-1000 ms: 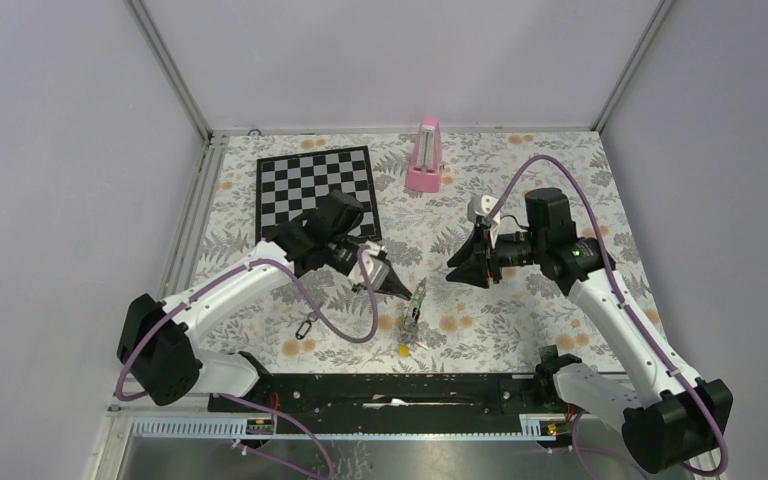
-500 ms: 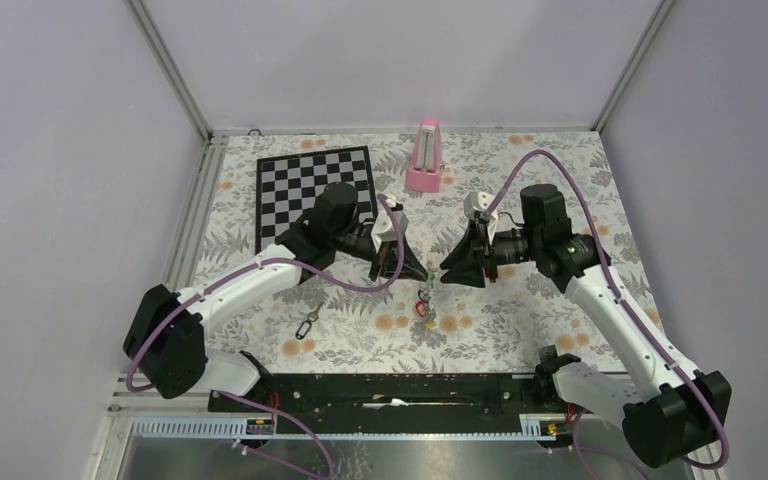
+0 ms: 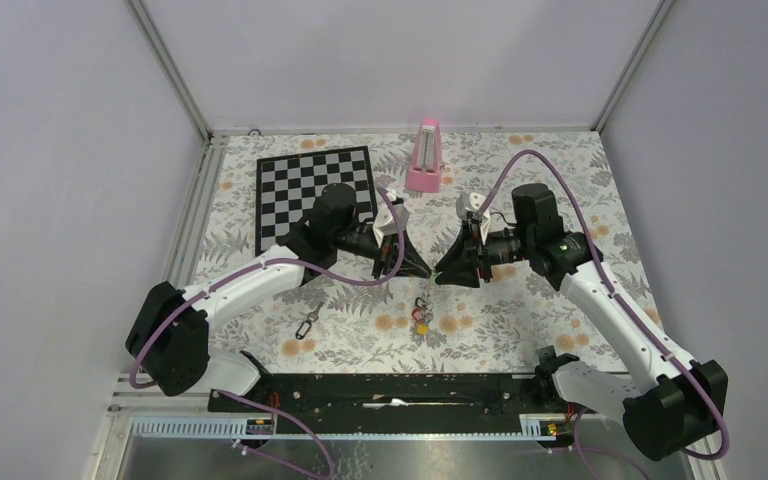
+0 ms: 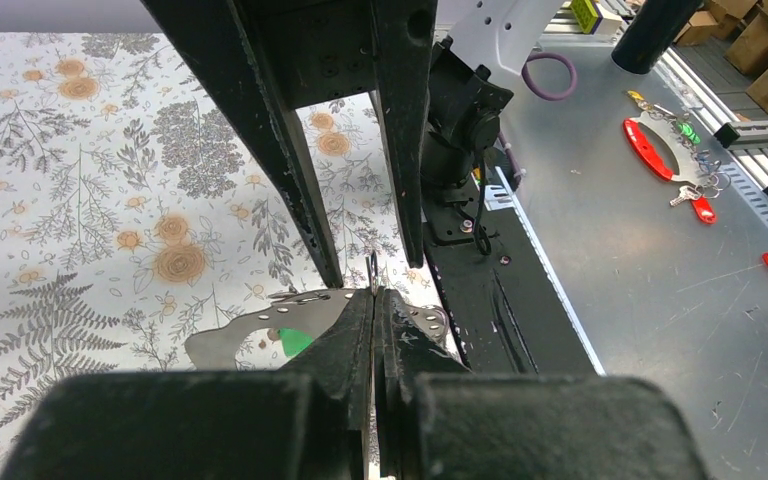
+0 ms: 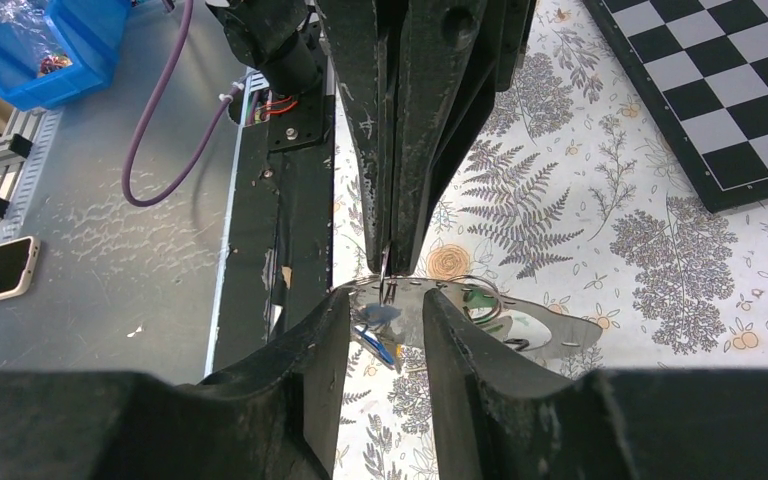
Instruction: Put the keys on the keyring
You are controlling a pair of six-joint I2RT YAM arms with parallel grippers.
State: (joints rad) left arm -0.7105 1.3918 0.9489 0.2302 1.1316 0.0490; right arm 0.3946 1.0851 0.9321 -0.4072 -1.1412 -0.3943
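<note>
From above, we saw two tools meeting tip to tip over the middle of the bench (image 3: 520,320), the left tool (image 3: 423,271) and the right tool (image 3: 441,274). One bunch of the keys (image 3: 421,317) hung beneath them. In the left wrist view, that tool was pinched shut on the keyring (image 4: 372,270). In the right wrist view, the right tool's jaws stood apart, with one blue tag (image 5: 379,338) and one green tag (image 5: 481,296) showing beyond them.

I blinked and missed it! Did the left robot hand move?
Yes. The left gripper moved right and farther back, closer to the pink metronome.
</note>
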